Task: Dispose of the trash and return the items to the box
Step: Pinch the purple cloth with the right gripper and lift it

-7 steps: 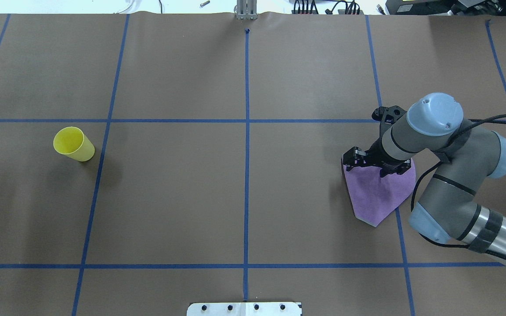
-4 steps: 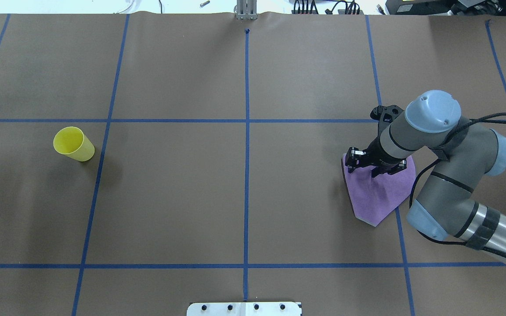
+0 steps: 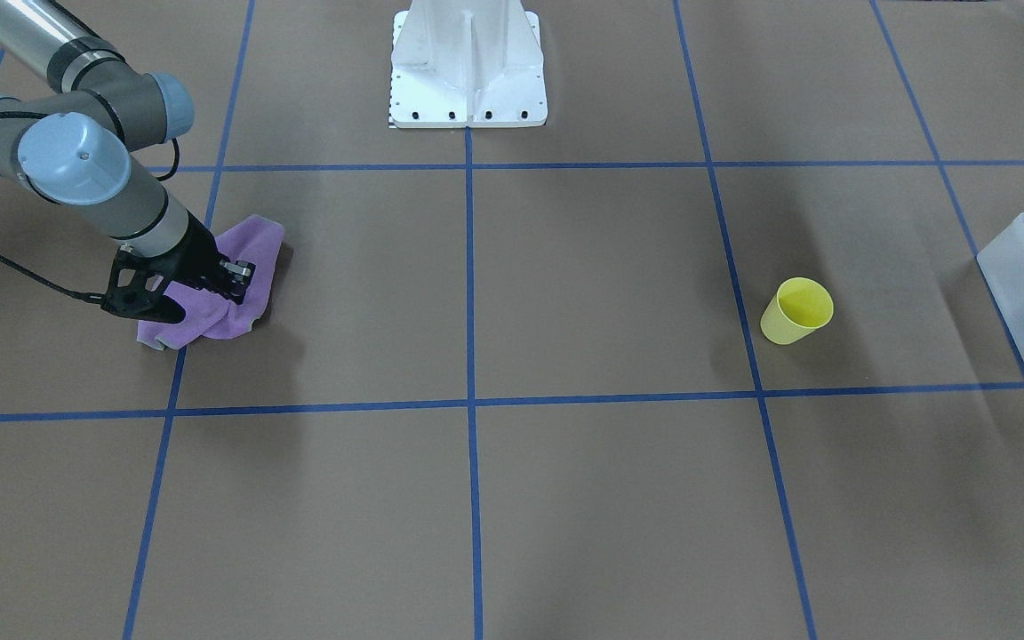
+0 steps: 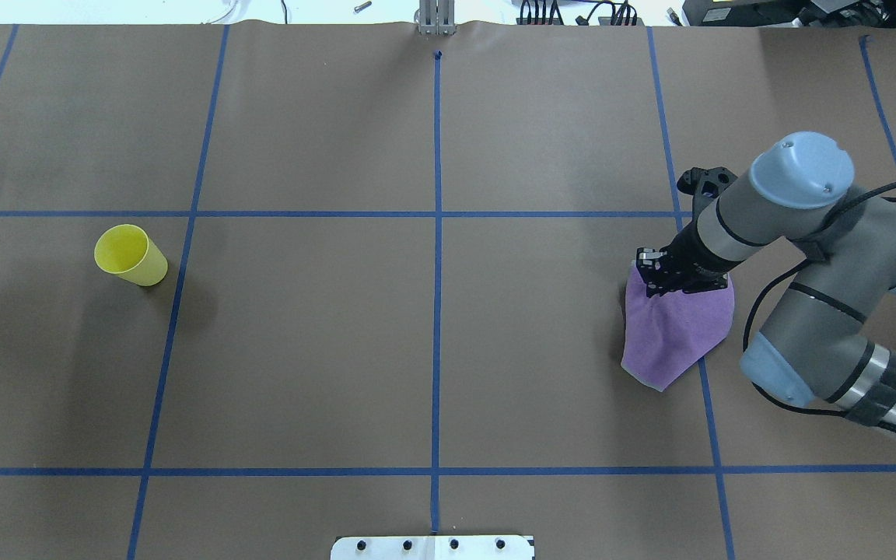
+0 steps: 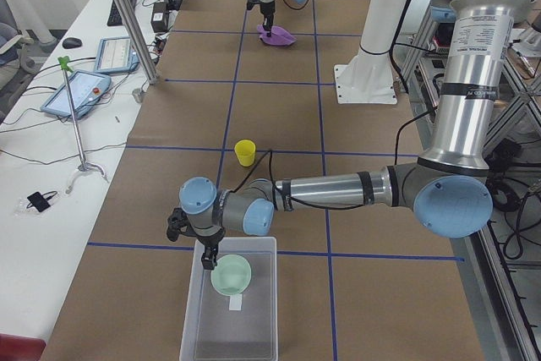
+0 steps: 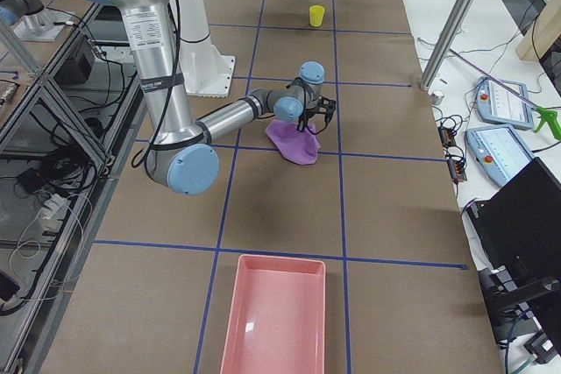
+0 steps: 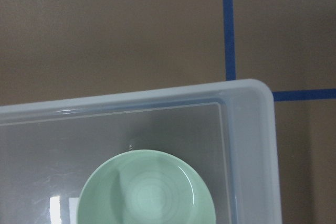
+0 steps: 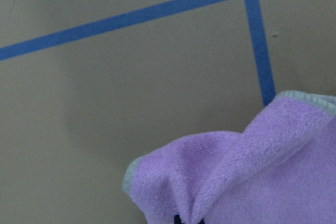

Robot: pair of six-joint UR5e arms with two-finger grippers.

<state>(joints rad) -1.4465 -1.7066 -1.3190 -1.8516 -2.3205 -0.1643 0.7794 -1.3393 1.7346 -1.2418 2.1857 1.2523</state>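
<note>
My right gripper (image 4: 662, 288) is shut on the top of the purple cloth (image 4: 677, 330) and pulls it up into a tent whose lower edge rests on the table. It also shows in the front view (image 3: 241, 283) with the cloth (image 3: 245, 249); the right wrist view shows bunched cloth (image 8: 236, 177). The yellow cup (image 4: 131, 255) stands upright on the table's left part, open and empty. The mint-green bowl (image 7: 147, 192) sits inside the translucent box (image 7: 252, 145). My left gripper (image 5: 207, 257) hovers over the box's near end; I cannot tell if it is open or shut.
The white robot base (image 3: 468, 62) stands at the table's middle edge. A pink tray (image 6: 276, 313) lies on the table beyond my right arm. The box (image 3: 1023, 293) stands at the table's far left end, past the cup (image 3: 798, 311).
My right gripper has closed on the cloth and moved only slightly. The cloth has gone from lying flat to a gathered cone. The cup has not moved.
</note>
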